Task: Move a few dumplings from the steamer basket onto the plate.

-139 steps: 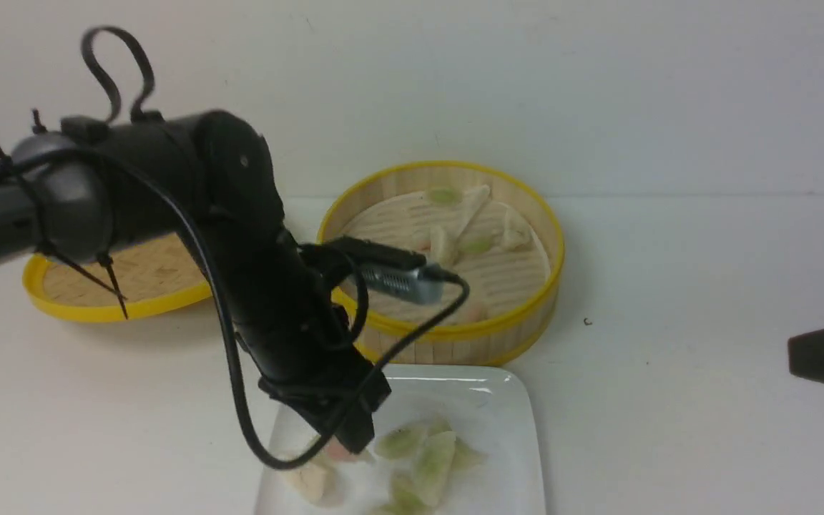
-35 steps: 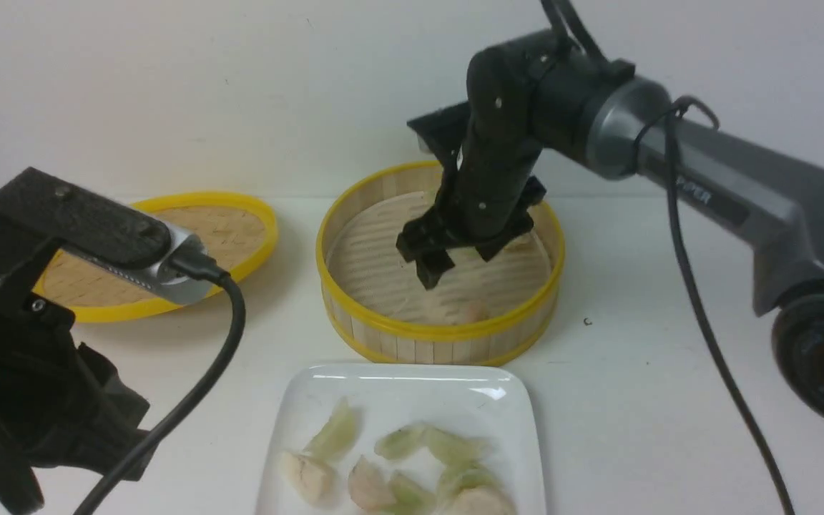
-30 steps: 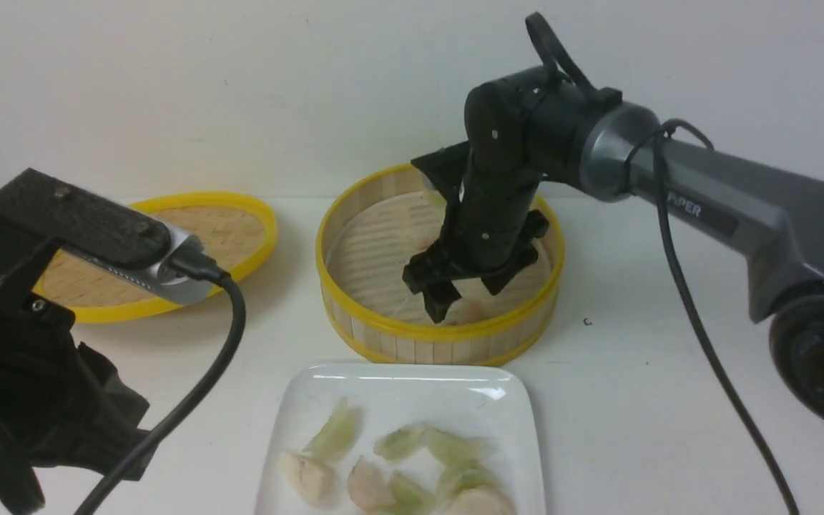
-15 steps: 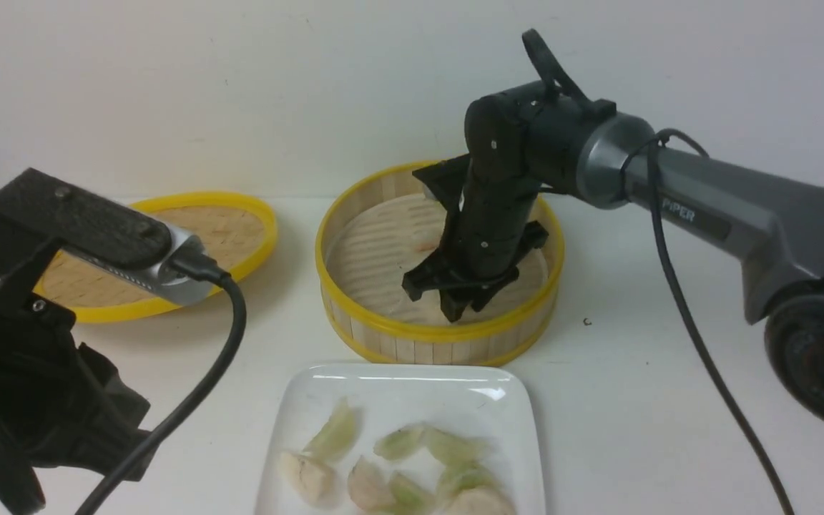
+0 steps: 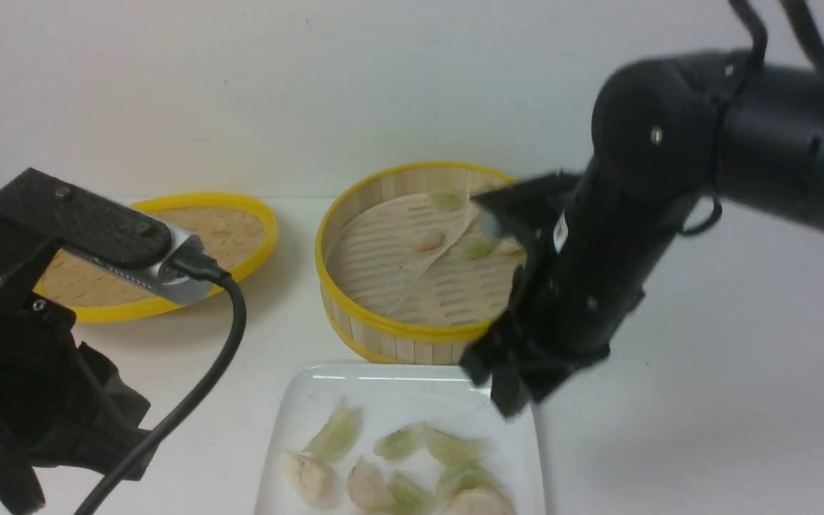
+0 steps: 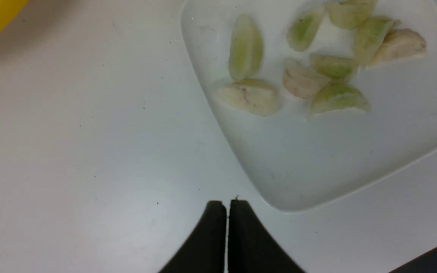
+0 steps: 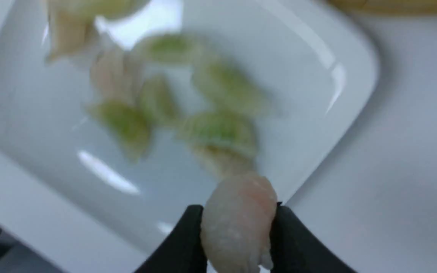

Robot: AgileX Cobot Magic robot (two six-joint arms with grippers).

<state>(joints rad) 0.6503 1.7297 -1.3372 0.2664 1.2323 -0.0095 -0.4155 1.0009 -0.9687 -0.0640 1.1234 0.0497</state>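
Note:
The steamer basket (image 5: 398,336) stands at the middle back and holds a few dumplings (image 5: 428,239). The white plate (image 5: 398,386) in front of it holds several green and whitish dumplings (image 5: 398,442), which also show in the left wrist view (image 6: 246,47) and, blurred, in the right wrist view (image 7: 222,131). My right gripper (image 5: 508,400) hangs over the plate's far right corner, shut on a pinkish-white dumpling (image 7: 237,222). My left gripper (image 6: 227,203) is shut and empty over bare table beside the plate (image 6: 317,170).
The shallow yellow-rimmed lid (image 5: 169,250) lies at the back left. My left arm (image 5: 40,343) fills the front left corner. A white wall runs behind the table.
My right gripper has lifted out of the basket with the pinkish dumpling and swung forward over the plate's far right corner. The left arm has risen and moved away from the plate.

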